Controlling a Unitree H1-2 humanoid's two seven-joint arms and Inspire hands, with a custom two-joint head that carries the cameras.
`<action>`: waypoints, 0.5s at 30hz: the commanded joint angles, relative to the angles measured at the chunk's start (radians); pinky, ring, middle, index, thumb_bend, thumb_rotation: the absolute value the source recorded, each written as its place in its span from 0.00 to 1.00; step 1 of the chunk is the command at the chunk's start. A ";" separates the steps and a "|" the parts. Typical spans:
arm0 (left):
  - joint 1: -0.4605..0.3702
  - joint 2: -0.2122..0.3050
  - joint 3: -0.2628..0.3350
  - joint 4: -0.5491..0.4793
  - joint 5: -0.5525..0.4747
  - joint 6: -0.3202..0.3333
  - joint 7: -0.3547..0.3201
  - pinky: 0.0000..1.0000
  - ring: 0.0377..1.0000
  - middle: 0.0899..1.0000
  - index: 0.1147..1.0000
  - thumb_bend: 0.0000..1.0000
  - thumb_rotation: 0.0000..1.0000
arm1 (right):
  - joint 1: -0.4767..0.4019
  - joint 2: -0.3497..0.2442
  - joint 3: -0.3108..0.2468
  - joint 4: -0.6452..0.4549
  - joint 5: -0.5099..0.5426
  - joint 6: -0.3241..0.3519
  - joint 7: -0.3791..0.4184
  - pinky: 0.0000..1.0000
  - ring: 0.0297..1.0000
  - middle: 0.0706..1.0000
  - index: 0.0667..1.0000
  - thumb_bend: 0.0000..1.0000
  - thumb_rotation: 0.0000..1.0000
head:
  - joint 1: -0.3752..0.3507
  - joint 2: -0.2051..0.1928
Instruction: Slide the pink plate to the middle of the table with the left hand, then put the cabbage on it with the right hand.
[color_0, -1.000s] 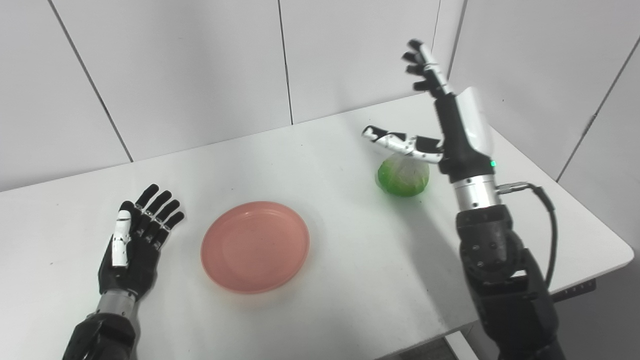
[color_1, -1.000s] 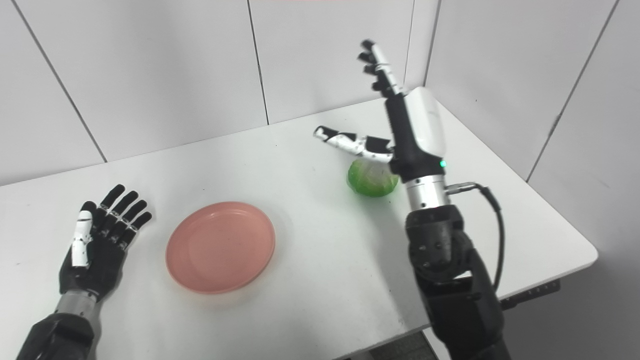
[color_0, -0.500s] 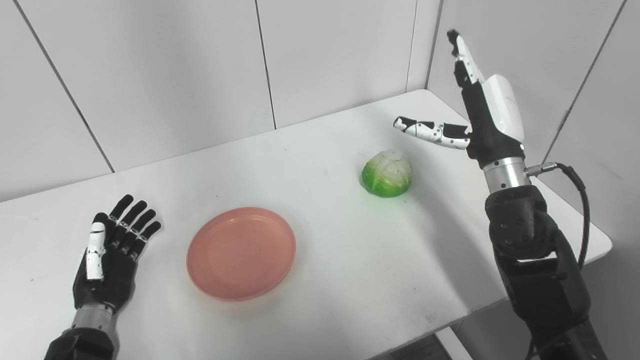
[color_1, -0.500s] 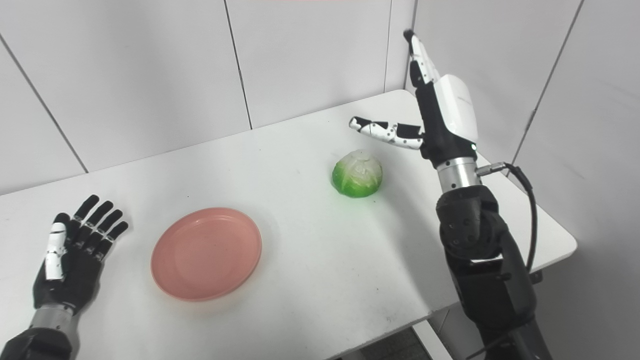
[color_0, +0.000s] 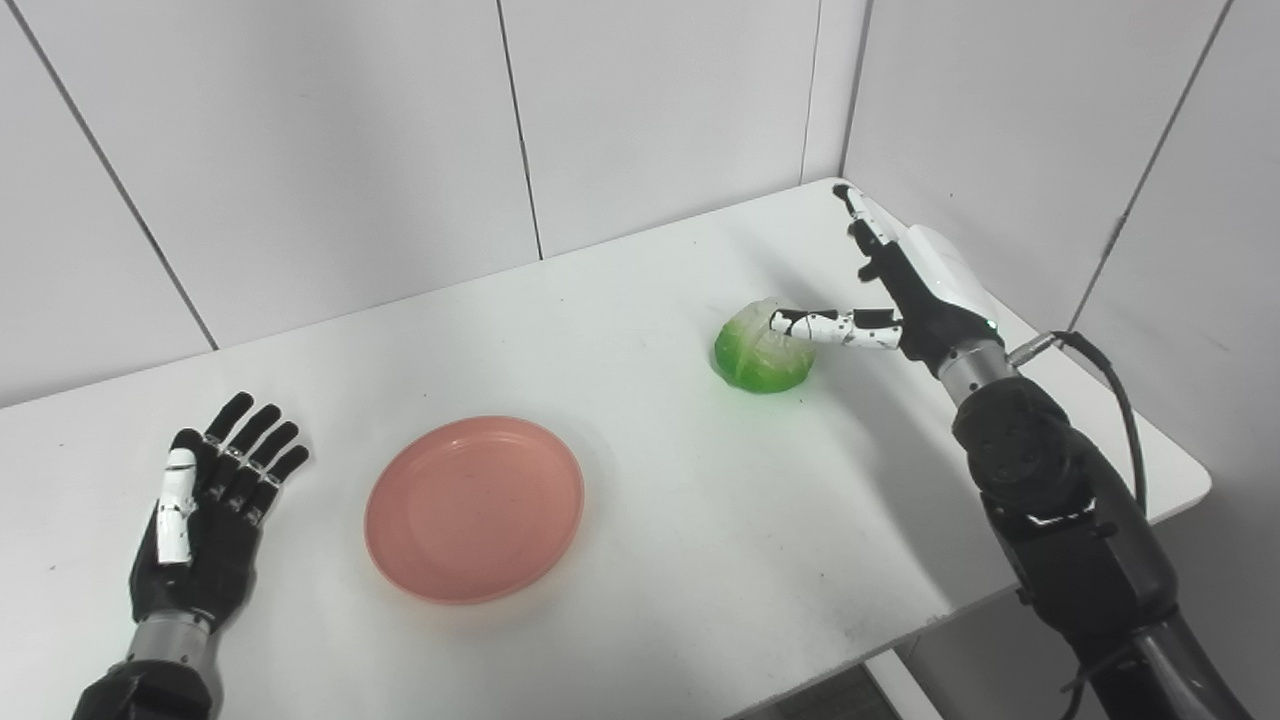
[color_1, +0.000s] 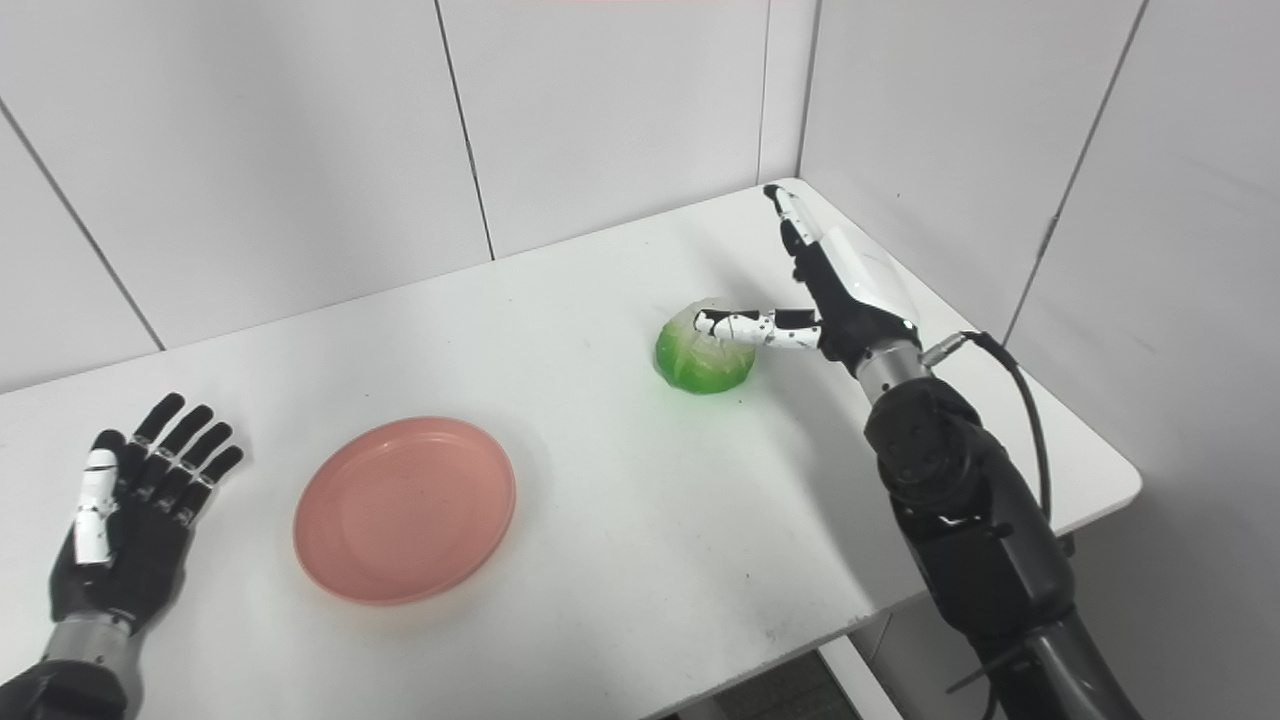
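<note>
A round pink plate (color_0: 474, 508) lies flat on the white table (color_0: 650, 520), left of the middle and near the front. The green and white cabbage (color_0: 757, 352) sits on the table at the right rear. My right hand (color_0: 905, 290) is open just right of the cabbage, thumb stretched across its top and the other fingers pointing away toward the back corner. My left hand (color_0: 205, 510) lies open with spread fingers at the left, a short gap from the plate's rim.
White tiled walls close the back and the right side, meeting in a corner behind the cabbage. The table's front edge and rounded right corner (color_0: 1180, 470) are near my right arm. A black cable (color_0: 1110, 380) loops off the right wrist.
The right hand has come down from high above the table to the cabbage's right side, its thumb now over the cabbage. The camera has shifted. The left hand has moved slightly left, and the plate stays put.
</note>
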 joint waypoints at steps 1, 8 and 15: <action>0.065 0.012 0.003 0.076 0.010 -0.004 -0.014 0.79 0.80 0.79 0.77 0.54 0.79 | -0.039 -0.030 -0.003 -0.003 0.021 -0.002 -0.003 0.78 0.93 1.00 1.00 1.00 0.60 | 0.001 0.000; 0.064 0.017 0.006 0.091 0.008 -0.012 -0.019 0.79 0.80 0.79 0.77 0.54 0.77 | -0.067 -0.061 0.035 0.097 0.014 -0.025 -0.014 0.84 0.95 1.00 1.00 1.00 0.63 | 0.005 0.006; 0.067 0.022 0.004 0.099 0.010 -0.020 -0.027 0.79 0.80 0.79 0.77 0.54 0.77 | -0.094 -0.078 0.049 0.168 0.058 -0.052 -0.012 0.91 1.00 1.00 1.00 1.00 0.60 | 0.010 0.009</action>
